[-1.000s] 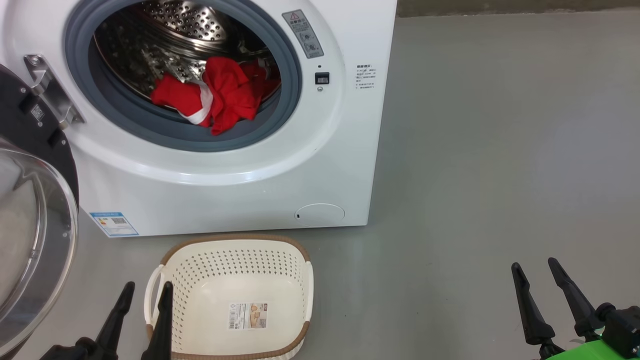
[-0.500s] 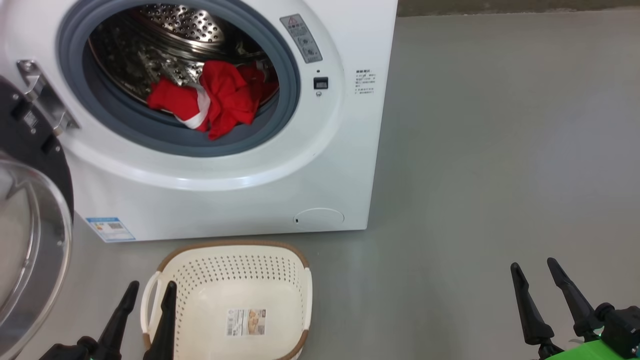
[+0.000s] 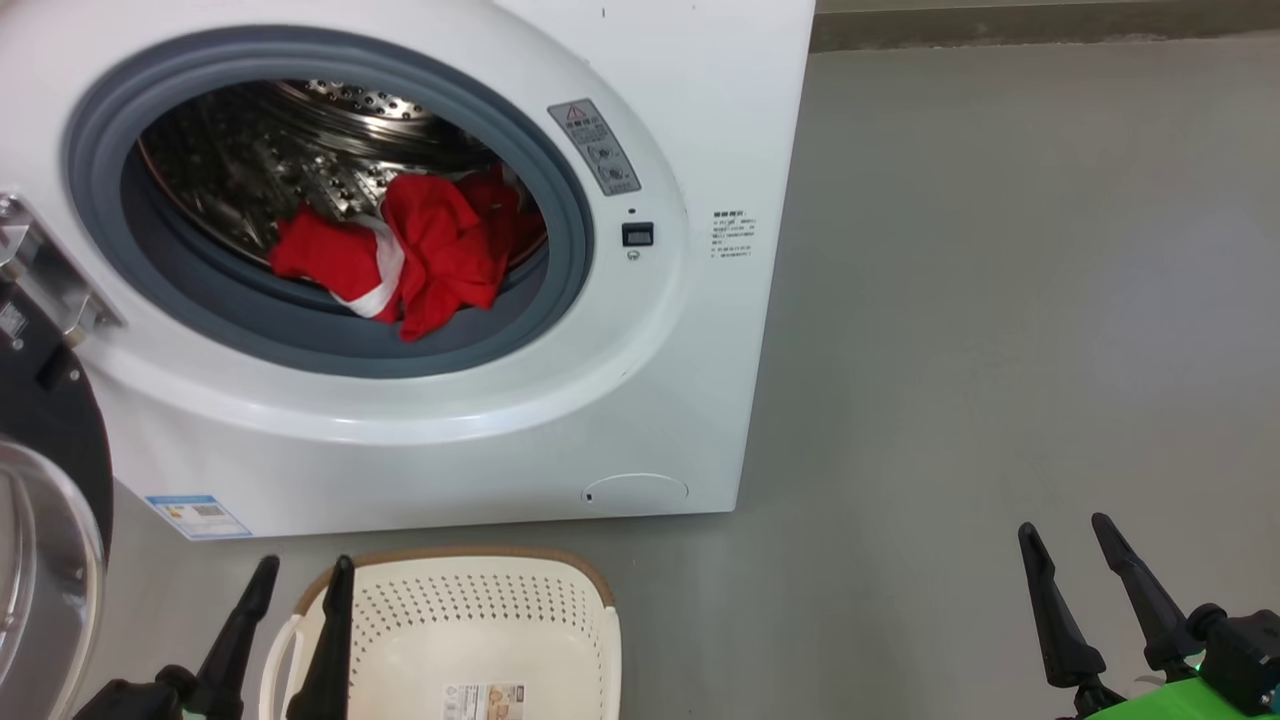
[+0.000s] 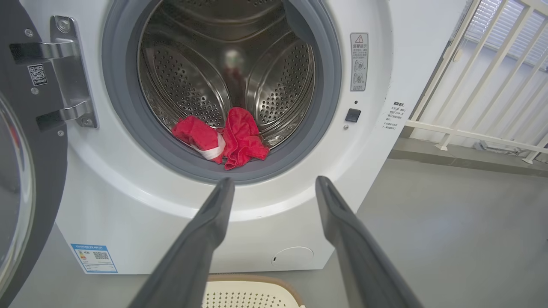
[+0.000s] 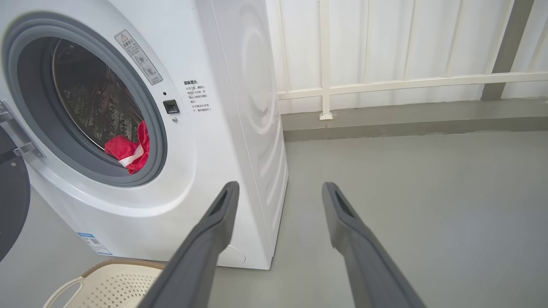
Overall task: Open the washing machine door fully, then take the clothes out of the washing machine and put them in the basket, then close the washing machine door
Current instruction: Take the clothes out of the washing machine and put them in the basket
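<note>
The head camera is tipping upward, so the washing machine (image 3: 640,400) and the basket (image 3: 450,620) on the floor (image 3: 1000,300) are sitting lower in its view than before. The clothes (image 3: 400,250) are lying at the drum's front edge. The washing machine door (image 3: 60,420) is standing open. The left gripper (image 3: 305,563) and right gripper (image 3: 1062,523) are hanging spread, empty.

The washer (image 3: 700,120) mouth gapes ahead of my left gripper (image 3: 305,565) — a clear way in over the gasket (image 3: 330,350) to the clothes (image 3: 420,250). The door (image 3: 55,440), swung out, walls my left side. The basket (image 3: 470,610) sits low before the washer. Open floor (image 3: 1000,350) lies around my right gripper (image 3: 1062,525).
</note>
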### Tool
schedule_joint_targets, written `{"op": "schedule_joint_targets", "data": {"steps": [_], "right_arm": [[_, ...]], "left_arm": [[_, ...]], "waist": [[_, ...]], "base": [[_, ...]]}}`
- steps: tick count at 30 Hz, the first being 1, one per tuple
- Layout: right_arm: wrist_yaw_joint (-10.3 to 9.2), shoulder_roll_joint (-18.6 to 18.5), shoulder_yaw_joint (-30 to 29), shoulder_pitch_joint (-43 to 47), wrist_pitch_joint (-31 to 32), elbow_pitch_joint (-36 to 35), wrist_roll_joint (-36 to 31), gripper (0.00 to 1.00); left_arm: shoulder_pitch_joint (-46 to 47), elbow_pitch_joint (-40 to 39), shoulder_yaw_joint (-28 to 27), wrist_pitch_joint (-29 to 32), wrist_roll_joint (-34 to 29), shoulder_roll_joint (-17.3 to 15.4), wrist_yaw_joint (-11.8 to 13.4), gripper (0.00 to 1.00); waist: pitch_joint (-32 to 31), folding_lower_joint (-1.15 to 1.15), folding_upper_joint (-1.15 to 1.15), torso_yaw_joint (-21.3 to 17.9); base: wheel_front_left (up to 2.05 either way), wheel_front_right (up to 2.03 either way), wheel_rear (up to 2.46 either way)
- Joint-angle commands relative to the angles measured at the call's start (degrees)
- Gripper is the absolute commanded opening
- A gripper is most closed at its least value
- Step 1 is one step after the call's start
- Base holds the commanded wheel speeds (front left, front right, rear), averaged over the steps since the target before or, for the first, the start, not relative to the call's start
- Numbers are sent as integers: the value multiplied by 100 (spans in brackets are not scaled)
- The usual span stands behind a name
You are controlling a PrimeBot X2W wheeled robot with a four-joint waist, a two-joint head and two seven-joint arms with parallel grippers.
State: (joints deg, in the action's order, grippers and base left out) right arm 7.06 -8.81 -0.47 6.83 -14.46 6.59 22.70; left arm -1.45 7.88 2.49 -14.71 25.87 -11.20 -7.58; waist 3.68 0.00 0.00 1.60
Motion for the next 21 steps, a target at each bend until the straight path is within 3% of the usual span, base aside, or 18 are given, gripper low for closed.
{"op": "schedule_joint_targets", "data": {"steps": [1, 21], "right_arm": [[43, -89, 125, -195, -54, -154, -87, 100], [43, -84, 170, -204, -54, -137, -91, 100]], "left_arm": [[223, -107, -176, -29, 7, -91, 9, 100], [272, 107, -58, -29, -39, -72, 9, 100]], "waist": [[9, 0, 0, 9], [61, 0, 0, 55]], "base": [[51, -51, 0], [4, -4, 0]]}}
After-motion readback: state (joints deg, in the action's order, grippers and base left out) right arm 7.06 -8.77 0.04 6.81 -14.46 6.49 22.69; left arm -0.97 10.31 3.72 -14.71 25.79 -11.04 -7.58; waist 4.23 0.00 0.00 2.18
